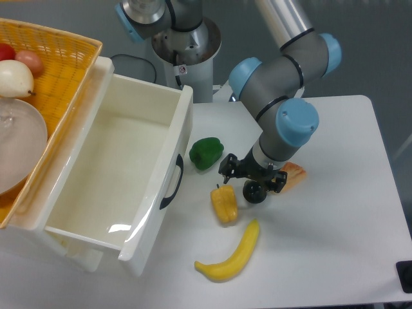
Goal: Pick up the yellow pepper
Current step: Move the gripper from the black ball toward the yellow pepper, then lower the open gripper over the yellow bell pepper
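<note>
Beside the drawer front [168,185], yellow pepper [224,204] free, end effector [250,176] spread just above-right.

The end effector [250,175] hangs over the counter [335,232]. Just below and left of it lies the blocky yellow pepper [224,204]; further below, toward the front edge, lies the long curved yellow banana [233,255]. Up and to its left sits the green pepper [206,152]. A round black ball [255,192] sits right under it, and an orange wedge-shaped piece [291,175] lies just to its right. Far to its left stands the open white drawer [116,174], with the woven yellow basket [55,58] beyond it.
</note>
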You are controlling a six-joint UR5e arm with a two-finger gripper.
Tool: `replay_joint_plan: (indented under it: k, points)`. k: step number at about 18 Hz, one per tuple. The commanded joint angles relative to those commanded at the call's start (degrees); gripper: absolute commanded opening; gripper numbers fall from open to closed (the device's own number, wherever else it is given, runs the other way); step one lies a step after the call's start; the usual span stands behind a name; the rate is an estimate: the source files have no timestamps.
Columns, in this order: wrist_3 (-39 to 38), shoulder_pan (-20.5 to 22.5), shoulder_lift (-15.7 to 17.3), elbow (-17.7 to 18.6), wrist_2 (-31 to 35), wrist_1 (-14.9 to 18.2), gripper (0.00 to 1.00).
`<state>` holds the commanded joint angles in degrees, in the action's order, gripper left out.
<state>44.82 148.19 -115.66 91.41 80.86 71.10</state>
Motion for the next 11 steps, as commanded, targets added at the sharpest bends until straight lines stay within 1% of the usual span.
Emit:
replay_joint_plan:
  k: [3, 6, 8, 11]
  points:
    - [-0.5, -1.0, -1.7, -1.5, 0.7, 0.2, 1.0]
    - [-0.9, -1.4, -2.2, -1.6, 0.5, 0.3, 1.0]
    - [-1.2, -1.9, -2.3, -1.0, 0.6, 0.2, 1.0]
    - [-3.5, -1.9, -2.4, -1.1, 0.6, -0.2, 1.0]
